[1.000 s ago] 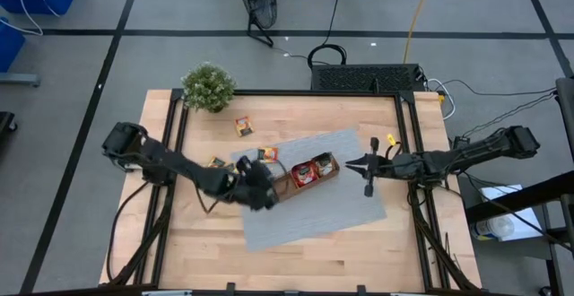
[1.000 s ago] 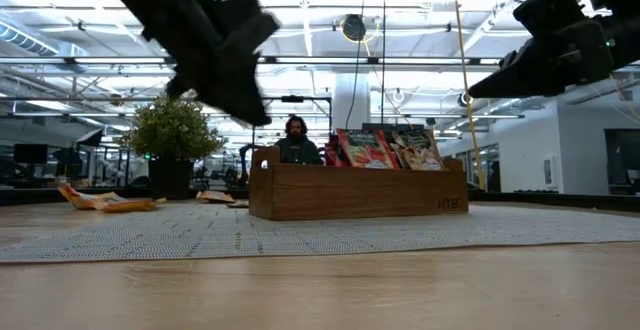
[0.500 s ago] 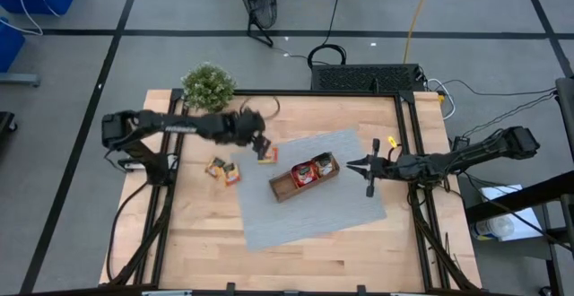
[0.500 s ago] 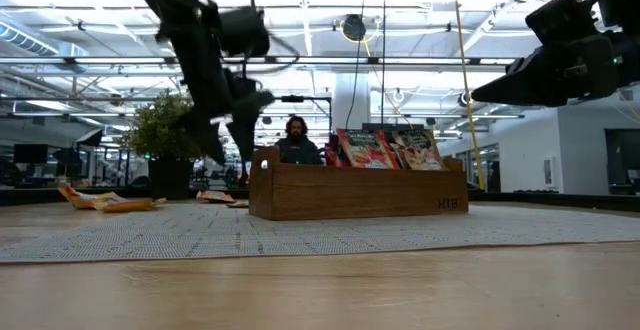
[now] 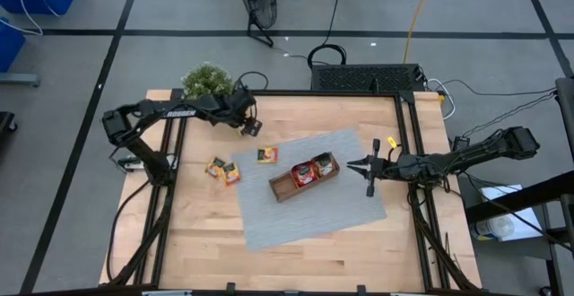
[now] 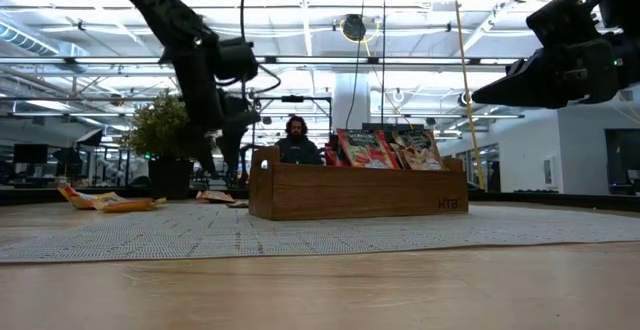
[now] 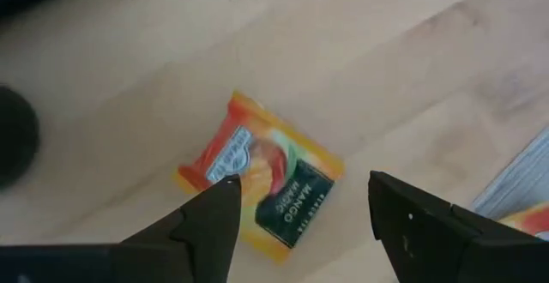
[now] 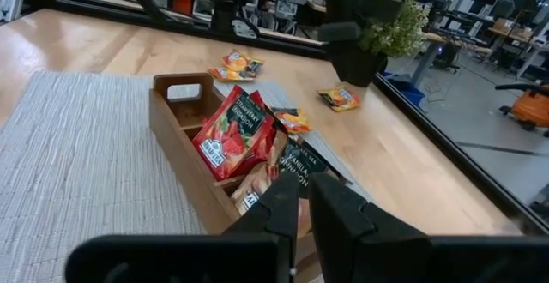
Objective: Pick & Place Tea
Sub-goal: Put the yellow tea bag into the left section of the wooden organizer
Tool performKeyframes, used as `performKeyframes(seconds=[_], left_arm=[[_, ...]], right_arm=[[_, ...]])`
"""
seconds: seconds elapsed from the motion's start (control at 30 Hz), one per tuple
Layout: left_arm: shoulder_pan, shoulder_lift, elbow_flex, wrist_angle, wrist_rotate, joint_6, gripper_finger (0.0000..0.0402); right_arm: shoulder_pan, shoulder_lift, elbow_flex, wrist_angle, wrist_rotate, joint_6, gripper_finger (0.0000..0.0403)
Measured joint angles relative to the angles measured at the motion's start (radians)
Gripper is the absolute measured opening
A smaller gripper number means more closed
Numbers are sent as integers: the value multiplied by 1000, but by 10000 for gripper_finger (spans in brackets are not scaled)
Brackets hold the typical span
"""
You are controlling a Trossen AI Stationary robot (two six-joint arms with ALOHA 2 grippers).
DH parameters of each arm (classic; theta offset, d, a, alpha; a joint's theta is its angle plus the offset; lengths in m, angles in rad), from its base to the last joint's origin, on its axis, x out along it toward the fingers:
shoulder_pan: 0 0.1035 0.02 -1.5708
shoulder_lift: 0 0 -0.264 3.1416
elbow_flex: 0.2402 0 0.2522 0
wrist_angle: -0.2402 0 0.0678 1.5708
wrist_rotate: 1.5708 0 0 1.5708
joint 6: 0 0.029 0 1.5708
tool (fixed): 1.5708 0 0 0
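An orange-yellow tea sachet [image 7: 262, 189] lies flat on the bare wood at the far left, beside the potted plant [image 5: 209, 83]. My left gripper [image 7: 304, 184] hangs open just above it, one finger on either side; in the high view the gripper [image 5: 249, 123] partly hides this sachet. More sachets lie on the wood [image 5: 222, 169] and on the grey mat [image 5: 266, 155]. The wooden tray [image 5: 305, 176] stands on the mat with red sachets [image 8: 232, 133] upright in it. My right gripper [image 5: 352, 163] hovers shut past the tray's right end.
The grey mat [image 5: 314, 211] covers the table's middle. The plant [image 6: 170, 130] stands at the far left corner, close to my left arm. A person [image 6: 296, 140] shows in the room behind the tray. Bare wood lies along the near edge.
My left gripper has swung from the tray's left end toward the table's far left, past the sachet on the mat, and now hangs over the sachet beside the plant. My right arm has kept still.
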Motion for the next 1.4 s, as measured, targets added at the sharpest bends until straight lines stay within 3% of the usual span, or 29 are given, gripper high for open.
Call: performKeyframes(seconds=[0.13, 0.4, 0.8, 0.97, 1.17, 1.4], left_arm=[[39, 74, 0, 41, 45, -55, 251], [64, 203, 5, 46, -5, -56, 250], [-21, 220, 4, -2, 2, -88, 240], [-64, 220, 4, -45, 10, -107, 172], [-125, 219, 4, -67, 43, -104, 27], [-208, 160, -4, -61, 129, -66, 5]], right_arm=[[0, 0, 0, 13, 0, -14, 22], [0, -1, 0, 19, 1, -16, 22], [0, -1, 0, 18, 1, -9, 19], [0, -1, 0, 18, 0, -8, 18], [0, -1, 0, 17, 0, 9, 18], [0, -1, 1, 11, 0, 11, 18]])
